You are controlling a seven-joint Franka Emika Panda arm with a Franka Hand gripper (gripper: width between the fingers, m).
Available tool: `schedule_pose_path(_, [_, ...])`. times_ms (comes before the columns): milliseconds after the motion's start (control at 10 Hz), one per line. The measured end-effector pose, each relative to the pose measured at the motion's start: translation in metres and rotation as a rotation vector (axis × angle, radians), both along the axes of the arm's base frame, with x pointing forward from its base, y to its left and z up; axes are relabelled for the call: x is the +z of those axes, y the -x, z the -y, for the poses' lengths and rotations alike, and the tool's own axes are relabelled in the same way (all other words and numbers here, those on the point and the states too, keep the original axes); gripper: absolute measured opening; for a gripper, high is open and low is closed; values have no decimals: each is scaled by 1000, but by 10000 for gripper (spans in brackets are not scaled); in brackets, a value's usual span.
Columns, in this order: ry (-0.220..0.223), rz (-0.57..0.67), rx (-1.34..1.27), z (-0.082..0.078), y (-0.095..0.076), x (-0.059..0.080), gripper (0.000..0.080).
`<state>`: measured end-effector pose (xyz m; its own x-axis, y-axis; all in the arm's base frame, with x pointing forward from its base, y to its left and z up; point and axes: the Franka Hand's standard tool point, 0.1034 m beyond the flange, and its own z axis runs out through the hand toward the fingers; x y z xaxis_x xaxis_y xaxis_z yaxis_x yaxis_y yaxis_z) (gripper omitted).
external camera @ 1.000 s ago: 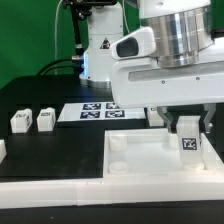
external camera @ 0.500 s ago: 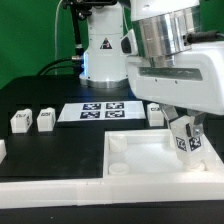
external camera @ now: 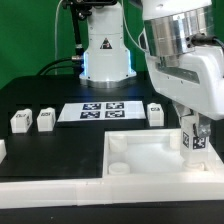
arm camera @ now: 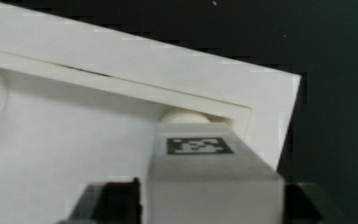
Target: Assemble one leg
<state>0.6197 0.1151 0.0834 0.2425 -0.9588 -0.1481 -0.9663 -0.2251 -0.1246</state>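
Observation:
My gripper (external camera: 193,122) is shut on a leg (external camera: 193,142), a small white post with a black-and-white tag. It holds the leg upright over the large white tray (external camera: 150,150), near the tray's corner at the exterior view's right. In the wrist view the leg (arm camera: 202,160) sits between the dark fingers (arm camera: 114,203) of the gripper (arm camera: 204,205). The leg's tip is close to a round corner socket (arm camera: 190,116) of the tray (arm camera: 69,130). I cannot tell whether the leg touches the socket. Three more legs stand on the table (external camera: 20,121), (external camera: 45,120), (external camera: 154,113).
The marker board (external camera: 100,110) lies flat on the black table behind the tray. The robot's white base (external camera: 105,50) stands at the back. A round socket (external camera: 120,143) shows in the tray's left corner. A white part (external camera: 2,150) pokes in at the left edge.
The gripper with the leg has shifted toward the exterior view's right, and the leg has gone from tilted to upright over the tray's corner. The loose legs have not moved.

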Motion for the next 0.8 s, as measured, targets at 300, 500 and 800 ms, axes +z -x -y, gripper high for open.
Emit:
schedule_pose_path(300, [5, 10, 66, -1, 0, -1, 616])
schedule_pose_path(500, [15, 3, 226, -5, 5, -1, 639])
schedule_pose_path(800, [39, 49, 572, -7, 6, 0, 649])
